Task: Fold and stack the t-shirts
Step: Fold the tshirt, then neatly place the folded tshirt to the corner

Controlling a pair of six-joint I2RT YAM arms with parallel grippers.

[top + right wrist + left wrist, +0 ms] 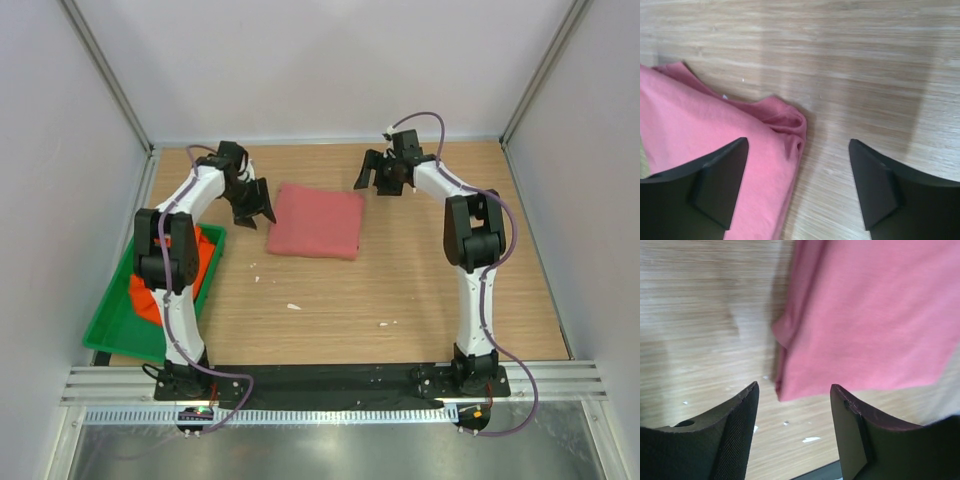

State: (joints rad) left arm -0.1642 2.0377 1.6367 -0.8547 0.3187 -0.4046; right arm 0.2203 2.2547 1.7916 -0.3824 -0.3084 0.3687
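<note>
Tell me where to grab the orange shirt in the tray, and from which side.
Probably pinch the bunched orange shirt near its far end, coming straight down with the left claw: it lies crumpled in the green tray, whose raised walls block a sideways approach.

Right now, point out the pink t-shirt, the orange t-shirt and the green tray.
pink t-shirt (316, 221), top view, middle of the folded cloth.
orange t-shirt (207, 251), top view, its far right part.
green tray (108, 330), top view, bare near-left corner.

The top external camera looks down from high over the six o'clock edge of the table (400, 290), seeing all of it. Both wrist cameras hang close, facing down. All three share the pink t-shirt (315, 222), toward eleven o'clock of the table's middle.
</note>
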